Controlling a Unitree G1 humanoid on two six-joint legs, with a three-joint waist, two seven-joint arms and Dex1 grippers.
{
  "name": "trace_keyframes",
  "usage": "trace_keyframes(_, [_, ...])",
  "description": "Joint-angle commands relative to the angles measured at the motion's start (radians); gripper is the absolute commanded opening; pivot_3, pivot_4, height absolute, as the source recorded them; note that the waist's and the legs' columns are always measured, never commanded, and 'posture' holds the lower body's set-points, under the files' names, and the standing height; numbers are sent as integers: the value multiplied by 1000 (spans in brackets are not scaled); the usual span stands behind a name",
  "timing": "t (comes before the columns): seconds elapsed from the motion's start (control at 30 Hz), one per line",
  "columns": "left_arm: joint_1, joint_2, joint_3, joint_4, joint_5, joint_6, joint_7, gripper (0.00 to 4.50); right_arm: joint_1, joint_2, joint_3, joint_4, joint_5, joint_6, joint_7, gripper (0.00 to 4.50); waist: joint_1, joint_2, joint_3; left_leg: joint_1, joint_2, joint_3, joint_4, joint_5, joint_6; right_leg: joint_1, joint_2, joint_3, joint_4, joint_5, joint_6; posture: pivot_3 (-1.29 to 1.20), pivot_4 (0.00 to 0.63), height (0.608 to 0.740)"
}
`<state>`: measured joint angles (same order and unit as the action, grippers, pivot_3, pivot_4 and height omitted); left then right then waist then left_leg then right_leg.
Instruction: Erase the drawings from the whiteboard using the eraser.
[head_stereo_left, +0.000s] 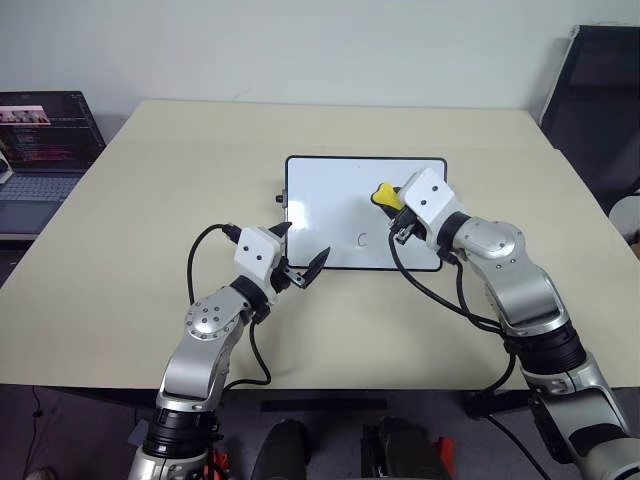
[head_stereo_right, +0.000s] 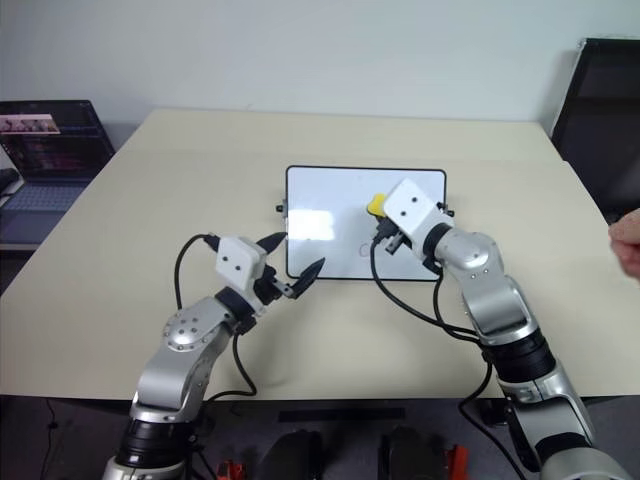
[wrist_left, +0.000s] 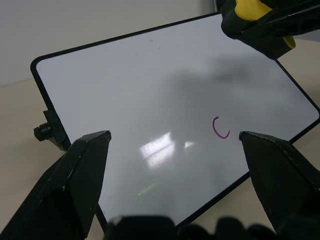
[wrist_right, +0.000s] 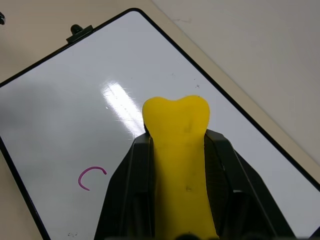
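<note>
Wiping in hand: right gripper, jaws clamped on eraser, over whiteboard. Left gripper: jaws wide, empty. Next, judged: lower eraser onto remaining letter "C".

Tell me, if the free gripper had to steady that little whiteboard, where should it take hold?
Probably the whiteboard's near left edge, coming in from the left gripper's own side. The board lies flat with a thin black frame there, the open gripper is already beside that corner, and it stays away from the remaining C and the eraser.

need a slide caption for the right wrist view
Right gripper holds the yellow eraser over the whiteboard, one "C" left.
</note>
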<state>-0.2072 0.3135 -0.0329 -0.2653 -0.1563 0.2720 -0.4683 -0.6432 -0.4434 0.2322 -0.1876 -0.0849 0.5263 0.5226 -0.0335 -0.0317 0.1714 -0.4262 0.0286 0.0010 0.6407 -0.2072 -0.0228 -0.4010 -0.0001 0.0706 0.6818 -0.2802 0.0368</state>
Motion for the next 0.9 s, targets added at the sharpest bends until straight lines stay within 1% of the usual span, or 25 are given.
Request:
trace_keyframes(0.03, [-16,2,2,-24,-5,-14,2,4500,-11,-3,12,12,-25,-60,1,1069,0,0,0,0,0,0,0,0,0,0,0,0,0,0,0,0,150,740])
trace_keyframes(0.2, [-21,1,2,-22,-4,-13,3,4500,-26,17,44,86,-57,-118,-8,1069,0,0,0,0,0,1,0,0,0,0,0,0,0,0,0,0,150,740])
trace_keyframes(0.5, [-5,6,7,-37,-5,-8,6,4500,-105,72,93,266,-130,-203,-21,1069,-1,0,0,0,0,0,0,0,0,0,0,0,0,0,0,0,150,740])
trace_keyframes(0.73, [68,0,6,-79,2,-4,27,4500,-194,133,96,430,-170,-251,-67,1069,-3,0,0,0,0,0,0,0,0,-1,0,1,0,0,0,0,150,740])
trace_keyframes(0.9, [96,-4,4,-105,4,-2,45,4500,-235,140,131,539,-233,-272,-83,1069,0,0,0,0,0,0,0,0,0,-1,0,0,0,0,0,0,150,740])
